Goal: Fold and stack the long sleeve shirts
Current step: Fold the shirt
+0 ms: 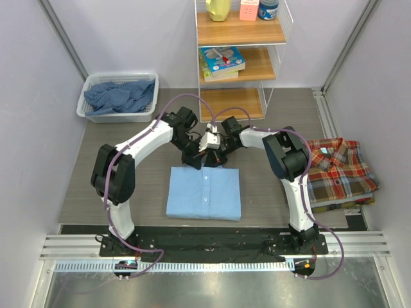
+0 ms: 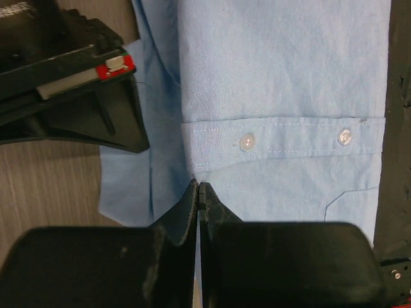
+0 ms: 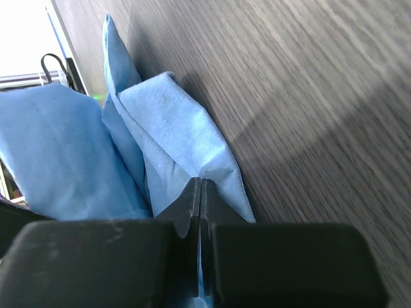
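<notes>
Blue shirt (image 1: pixel 204 192), folded into a neat rectangle with its button strip up, lies at the middle of the table (image 1: pixel 151 192), just ahead of the arm bases. A shelf (image 1: pixel 257 64) stands at the far edge. Plaid shirts (image 1: pixel 340 170) sit folded in a stack at the right side, well apart from the blue shirt. A basket (image 1: pixel 87 106) at the far left holds crumpled dark shirts (image 1: pixel 119 96).

Both arms reach in to the blue shirt's far edge, side by side. The left gripper (image 2: pixel 199 190) is clenched on that edge, just beside the button strip. The right gripper (image 3: pixel 200 184) is clenched on a raised fold of the same cloth. Two buttons (image 2: pixel 247 142) show on the strip.
</notes>
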Available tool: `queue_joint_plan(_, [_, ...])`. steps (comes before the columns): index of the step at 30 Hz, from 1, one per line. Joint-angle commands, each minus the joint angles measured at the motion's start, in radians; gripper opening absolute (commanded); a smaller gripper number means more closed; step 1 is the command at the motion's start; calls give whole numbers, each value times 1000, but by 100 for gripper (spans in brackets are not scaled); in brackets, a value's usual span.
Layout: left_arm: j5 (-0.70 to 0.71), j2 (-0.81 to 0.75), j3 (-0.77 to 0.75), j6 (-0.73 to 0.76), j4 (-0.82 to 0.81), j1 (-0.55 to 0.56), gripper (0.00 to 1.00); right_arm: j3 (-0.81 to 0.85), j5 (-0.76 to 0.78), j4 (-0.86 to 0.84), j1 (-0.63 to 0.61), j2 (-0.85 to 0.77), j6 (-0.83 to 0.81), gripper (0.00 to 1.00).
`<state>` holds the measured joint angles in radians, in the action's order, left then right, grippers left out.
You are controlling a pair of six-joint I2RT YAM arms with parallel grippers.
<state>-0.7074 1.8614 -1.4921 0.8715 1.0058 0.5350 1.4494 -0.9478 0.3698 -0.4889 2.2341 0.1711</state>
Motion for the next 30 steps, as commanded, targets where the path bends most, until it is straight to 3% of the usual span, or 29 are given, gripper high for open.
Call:
queue_joint_plan(1, [6,38,-60,32,1,-24,0,9,7,23,0,9,-36,1])
queue_joint_plan(11, [39,30,-25,24,-113,-61,0,60,9,49,15,9,-44,1])
queue_joint_plan(15, [46,2,15,17,-193,-63,1,103,12,80,30,-19,-59,10])
queue_joint_plan(17, [52,1,20,11,-213,-63,6,143,26,119,44,-33,-76,15])
queue_joint_plan(18, [62,1,16,1,-222,-67,15,158,36,139,50,-39,-105,18])
queue_joint_plan(20, [86,5,6,-25,-217,-75,21,212,75,219,79,-51,-145,27])
queue_joint_plan(21, [91,8,-16,-37,-198,-93,30,230,83,254,93,-54,-166,31])
queue_joint_plan(22, [91,9,-31,-37,-173,-107,34,245,93,324,114,-65,-235,39])
queue_joint_plan(24, [62,13,-66,-37,-75,-135,46,279,127,391,134,-83,-301,45])
queue_joint_plan(26, [46,28,-117,-45,-11,-179,50,279,144,466,154,-117,-392,52])
queue_joint_plan(28, [-1,53,-157,-35,92,-214,62,272,178,542,156,-137,-489,54])
queue_joint_plan(30, [-36,67,-166,-40,164,-231,65,264,193,581,156,-160,-537,56])
